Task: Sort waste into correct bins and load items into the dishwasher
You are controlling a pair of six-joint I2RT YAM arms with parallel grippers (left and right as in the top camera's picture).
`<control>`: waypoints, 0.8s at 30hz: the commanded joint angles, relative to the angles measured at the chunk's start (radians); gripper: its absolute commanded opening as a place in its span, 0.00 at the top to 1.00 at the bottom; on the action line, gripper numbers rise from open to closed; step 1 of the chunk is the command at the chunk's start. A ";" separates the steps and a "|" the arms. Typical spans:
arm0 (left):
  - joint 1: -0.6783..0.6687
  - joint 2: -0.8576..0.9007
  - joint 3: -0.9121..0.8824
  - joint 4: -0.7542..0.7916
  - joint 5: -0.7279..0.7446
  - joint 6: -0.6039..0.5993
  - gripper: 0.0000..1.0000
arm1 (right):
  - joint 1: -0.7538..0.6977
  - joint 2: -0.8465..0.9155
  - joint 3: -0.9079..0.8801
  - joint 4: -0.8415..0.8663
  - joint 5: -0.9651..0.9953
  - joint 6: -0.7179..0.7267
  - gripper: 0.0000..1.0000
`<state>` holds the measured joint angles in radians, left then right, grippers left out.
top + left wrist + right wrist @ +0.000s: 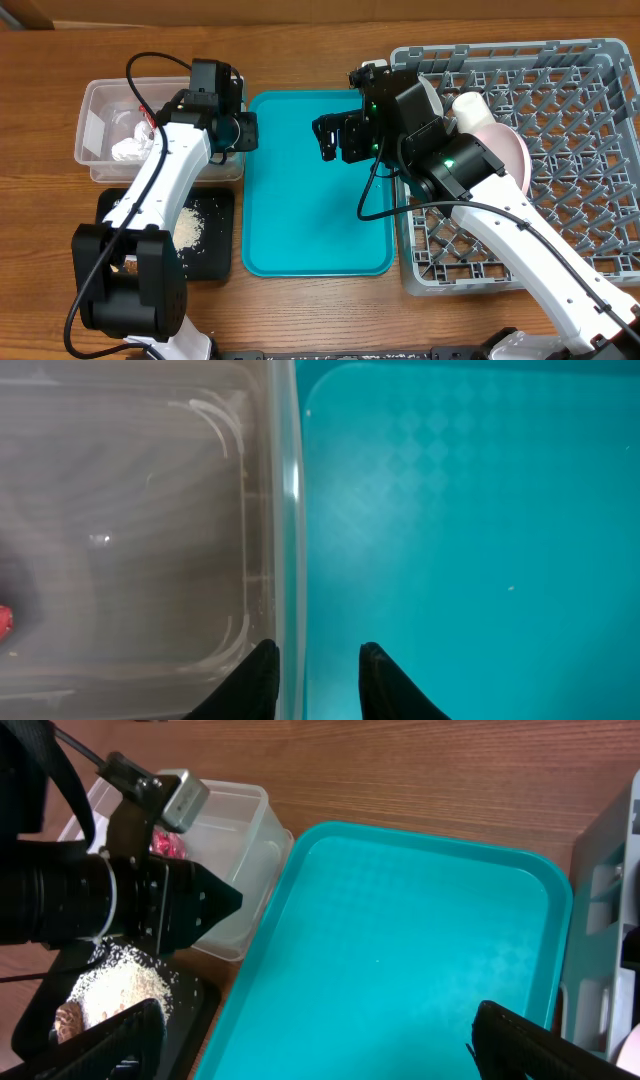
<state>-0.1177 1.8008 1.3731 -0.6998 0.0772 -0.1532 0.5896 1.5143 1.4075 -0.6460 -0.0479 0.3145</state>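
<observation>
Pale pink plate (515, 155), set in the dish rack (580, 100) at its left edge: judged stiff, glossy, slippery and breakable, so best pinched at the rim; left gripper (315, 680) narrow and empty above the clear tub (288, 510) rim, right gripper (315, 1030) wide and empty over the teal tray (420, 920).

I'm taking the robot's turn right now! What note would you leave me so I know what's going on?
Left end effector: open a little, fingers either side of the wall of the clear tub, not clearly gripping it.
Right end effector: wide open, holding nothing, above the teal tray.
Things: tissue and red wrapper in the clear tub; rice grains on the black tray; pink plate and a white cup in the grey rack.
Done: nothing shows on the teal tray.
Left: probably little; check under the arms.
</observation>
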 commanded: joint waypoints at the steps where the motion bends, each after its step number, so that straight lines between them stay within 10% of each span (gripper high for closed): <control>1: -0.008 0.013 0.054 -0.014 -0.068 0.008 0.69 | -0.001 0.003 0.024 0.005 -0.006 0.008 0.00; 9: -0.007 0.013 0.220 -0.157 -0.217 0.007 0.46 | -0.001 0.003 0.024 0.005 -0.006 0.008 0.00; 12: -0.007 0.013 0.322 -0.217 -0.214 0.006 0.00 | -0.001 0.003 0.024 0.005 -0.006 0.008 0.00; 24: -0.007 0.013 0.396 -0.261 -0.208 0.007 0.00 | -0.001 0.003 0.024 0.005 -0.006 0.008 0.00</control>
<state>-0.1184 1.8034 1.7569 -0.9585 -0.1165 -0.1528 0.5896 1.5143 1.4075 -0.6464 -0.0483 0.3149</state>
